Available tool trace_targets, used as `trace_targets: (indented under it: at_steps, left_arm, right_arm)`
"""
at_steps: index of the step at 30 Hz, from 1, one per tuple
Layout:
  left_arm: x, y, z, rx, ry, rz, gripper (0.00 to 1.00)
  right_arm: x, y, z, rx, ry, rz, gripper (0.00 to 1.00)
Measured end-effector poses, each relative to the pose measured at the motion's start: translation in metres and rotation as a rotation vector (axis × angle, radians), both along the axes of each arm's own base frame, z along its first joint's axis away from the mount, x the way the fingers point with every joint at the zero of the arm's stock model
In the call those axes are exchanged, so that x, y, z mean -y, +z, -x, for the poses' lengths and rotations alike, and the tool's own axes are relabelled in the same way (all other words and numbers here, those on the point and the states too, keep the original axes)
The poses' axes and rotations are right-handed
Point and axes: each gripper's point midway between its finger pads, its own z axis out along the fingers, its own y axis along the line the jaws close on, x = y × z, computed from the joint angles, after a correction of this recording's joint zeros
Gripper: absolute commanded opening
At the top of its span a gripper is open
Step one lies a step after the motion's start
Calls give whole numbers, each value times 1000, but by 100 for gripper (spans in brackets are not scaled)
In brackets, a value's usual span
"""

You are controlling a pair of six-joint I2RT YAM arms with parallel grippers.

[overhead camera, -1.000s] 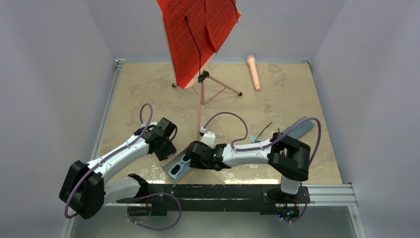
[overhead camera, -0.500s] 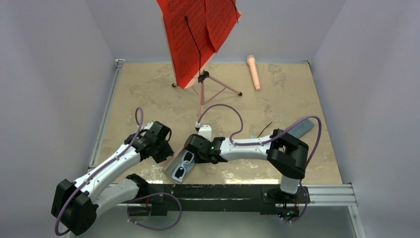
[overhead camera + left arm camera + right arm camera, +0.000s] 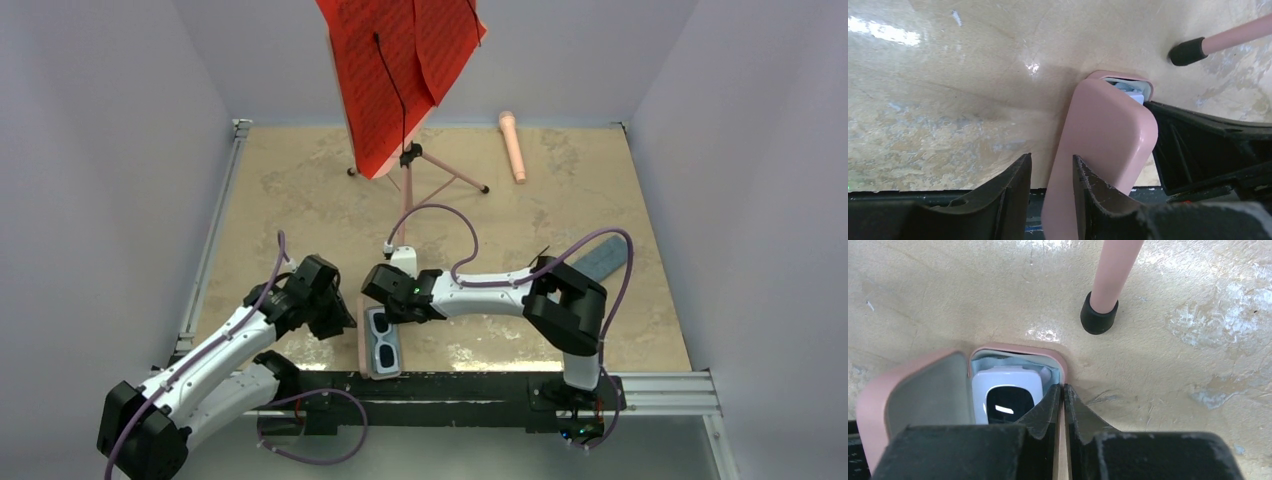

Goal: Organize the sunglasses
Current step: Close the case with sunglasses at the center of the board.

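The white-framed sunglasses [image 3: 382, 340] lie inside the open pink case [image 3: 362, 340] near the table's front edge. In the right wrist view one white rim with a dark lens [image 3: 1003, 377] shows in the case's blue lining. My right gripper [image 3: 388, 310] [image 3: 1063, 387] is shut on the case's right wall. My left gripper [image 3: 340, 318] [image 3: 1050, 159] is open beside the raised pink lid [image 3: 1103, 130], whose edge runs past its right finger. Of the black sunglasses only thin arms [image 3: 540, 255] show behind my right arm.
A red music stand [image 3: 405, 70] rises at the back; one rubber foot [image 3: 1099, 315] [image 3: 1185, 52] is just beyond the case. A grey-blue flat case [image 3: 605, 257] lies to the right. A pink stick-shaped object [image 3: 513, 145] lies far back. The black base rail [image 3: 450, 385] borders the case.
The pink case has swung from slanted to nearly straight and slid toward the front edge, its lid now stands open with the white sunglasses showing. Both grippers moved only a little.
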Motion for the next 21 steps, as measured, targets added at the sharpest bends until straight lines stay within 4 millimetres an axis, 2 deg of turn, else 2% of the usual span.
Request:
trace_targets:
  at_steps: [2, 7, 12, 15, 21]
  left_arm:
    - [3, -2, 2, -11, -17, 8, 40]
    - [8, -7, 5, -34, -49, 12, 39]
    - [9, -13, 7, -41, -53, 16, 39]
    - [9, -13, 7, -40, -49, 16, 39]
    - [6, -7, 10, -25, -49, 24, 40]
  right_arm:
    - [0, -1, -1, -1, 2, 9, 9]
    - [1, -4, 0, -10, 3, 26, 23]
    - [1, -7, 4, -29, 7, 29, 26]
    - [1, -8, 6, -37, 8, 25, 24]
    - [3, -8, 10, -41, 7, 23, 10]
